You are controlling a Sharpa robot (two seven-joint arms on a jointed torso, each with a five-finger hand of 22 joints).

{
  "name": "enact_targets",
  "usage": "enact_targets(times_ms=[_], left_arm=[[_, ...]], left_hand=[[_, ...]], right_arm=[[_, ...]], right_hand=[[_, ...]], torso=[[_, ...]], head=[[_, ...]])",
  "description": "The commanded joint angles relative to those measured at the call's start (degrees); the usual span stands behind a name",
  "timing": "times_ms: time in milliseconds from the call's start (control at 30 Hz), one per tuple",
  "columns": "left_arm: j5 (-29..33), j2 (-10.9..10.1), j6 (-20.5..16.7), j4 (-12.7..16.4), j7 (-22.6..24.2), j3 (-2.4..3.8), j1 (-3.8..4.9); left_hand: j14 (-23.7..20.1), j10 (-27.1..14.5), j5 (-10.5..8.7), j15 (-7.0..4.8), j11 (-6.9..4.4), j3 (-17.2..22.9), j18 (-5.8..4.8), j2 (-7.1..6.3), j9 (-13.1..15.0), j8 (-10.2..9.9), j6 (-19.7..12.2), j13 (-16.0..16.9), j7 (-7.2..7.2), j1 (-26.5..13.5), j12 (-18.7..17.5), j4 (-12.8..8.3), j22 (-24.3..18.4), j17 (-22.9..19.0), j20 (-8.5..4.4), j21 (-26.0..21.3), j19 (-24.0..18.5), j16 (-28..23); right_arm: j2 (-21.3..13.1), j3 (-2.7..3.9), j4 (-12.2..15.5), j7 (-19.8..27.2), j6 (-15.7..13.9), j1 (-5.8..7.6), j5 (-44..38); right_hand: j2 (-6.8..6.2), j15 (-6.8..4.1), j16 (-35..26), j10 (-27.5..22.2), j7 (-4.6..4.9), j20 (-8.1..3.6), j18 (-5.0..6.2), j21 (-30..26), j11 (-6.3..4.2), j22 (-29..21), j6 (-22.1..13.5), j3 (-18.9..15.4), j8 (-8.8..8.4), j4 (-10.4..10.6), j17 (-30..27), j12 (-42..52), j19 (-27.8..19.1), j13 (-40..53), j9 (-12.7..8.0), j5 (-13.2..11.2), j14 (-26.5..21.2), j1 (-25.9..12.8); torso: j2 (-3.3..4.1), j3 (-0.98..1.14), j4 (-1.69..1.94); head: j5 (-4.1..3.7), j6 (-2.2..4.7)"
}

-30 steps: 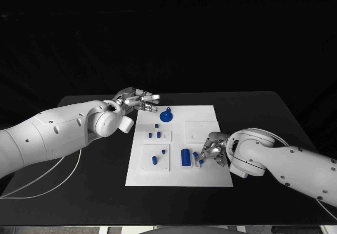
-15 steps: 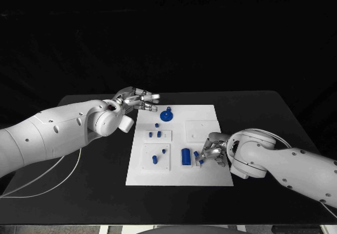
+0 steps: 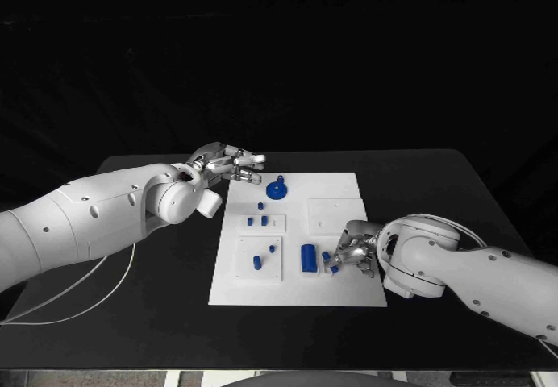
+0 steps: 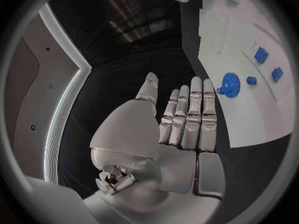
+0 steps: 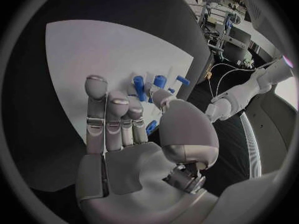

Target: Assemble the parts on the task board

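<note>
The white task board (image 3: 337, 290) lies mid-table. On it are a blue gear (image 3: 276, 191) at the far end, small blue pegs (image 3: 264, 221) in the middle, and an upright blue block (image 3: 308, 258) near the right side. My left hand (image 3: 233, 166) hovers open off the board's far left corner, fingers straight, with the gear (image 4: 229, 91) just beyond its fingertips (image 4: 190, 84). My right hand (image 3: 355, 252) reaches down onto the board's right part beside the block. A small blue piece (image 5: 151, 127) shows between its thumb and fingers (image 5: 109, 119); whether it is gripped I cannot tell.
A white cable (image 3: 70, 310) loops over the black table by the left arm. Bare white board (image 3: 291, 294) lies on the near side, and black table (image 3: 442, 185) spreads to the right of it.
My right hand has barely moved, still at the small blue piece beside the block. The left hand has stayed put.
</note>
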Motion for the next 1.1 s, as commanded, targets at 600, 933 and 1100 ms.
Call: enact_targets(times_ms=[600,933,1100], left_arm=[[-0.2,0.0,0.8,0.1,0.1,0.04,0.03],[-0.3,0.0,0.8,0.1,0.1,0.04,0.03],[-0.4,0.0,0.8,0.1,0.1,0.03,0.03]], left_hand=[[-0.6,-0.5,-0.32,0.00,0.10,-0.1,-0.36,0.35,0.0,-0.1,-0.5,0.0,0.01,-0.1,0.0,0.3,0.1,0.0,0.13,0.3,-0.2,0.2],[-0.6,-0.5,-0.30,0.03,0.13,0.0,-0.35,0.31,0.0,-0.1,-0.5,0.0,0.03,-0.1,0.0,0.4,0.0,0.0,0.18,0.3,-0.2,0.1],[-0.6,-0.5,-0.30,0.03,0.13,0.0,-0.35,0.31,0.0,-0.1,-0.5,0.0,0.03,-0.1,0.0,0.4,0.0,0.0,0.18,0.3,-0.2,0.1]], right_arm=[[0.0,-0.01,0.0,-1.2,1.2,-0.08,-0.7],[0.1,-0.01,0.0,-1.0,1.3,-0.08,-0.6],[0.1,-0.01,0.0,-0.8,1.1,-0.08,-0.5]], right_hand=[[-0.60,-0.07,-0.2,0.2,-0.22,-0.38,-0.14,0.0,-0.35,-0.2,0.3,5.0,0.21,1.5,-0.2,0.2,2.4,0.1,0.1,-3.1,0.2,-4.7],[-0.92,-0.08,-0.2,0.2,-0.23,-0.38,-0.12,-0.1,-0.35,-0.2,0.3,5.1,0.20,2.1,-0.2,0.1,2.4,0.0,0.1,-3.5,0.2,-5.2],[-1.81,-0.08,-0.3,0.2,-0.24,-0.39,-0.09,-0.2,-0.34,-0.3,0.3,4.7,0.20,3.0,-0.3,0.0,2.4,0.0,0.0,-4.2,0.2,-5.7]], torso=[[-0.03,-0.02,-0.04],[-0.03,-0.03,-0.02],[-0.02,-0.03,-0.04]], head=[[-0.05,-0.09],[-0.12,-0.16],[-0.06,-0.16]])
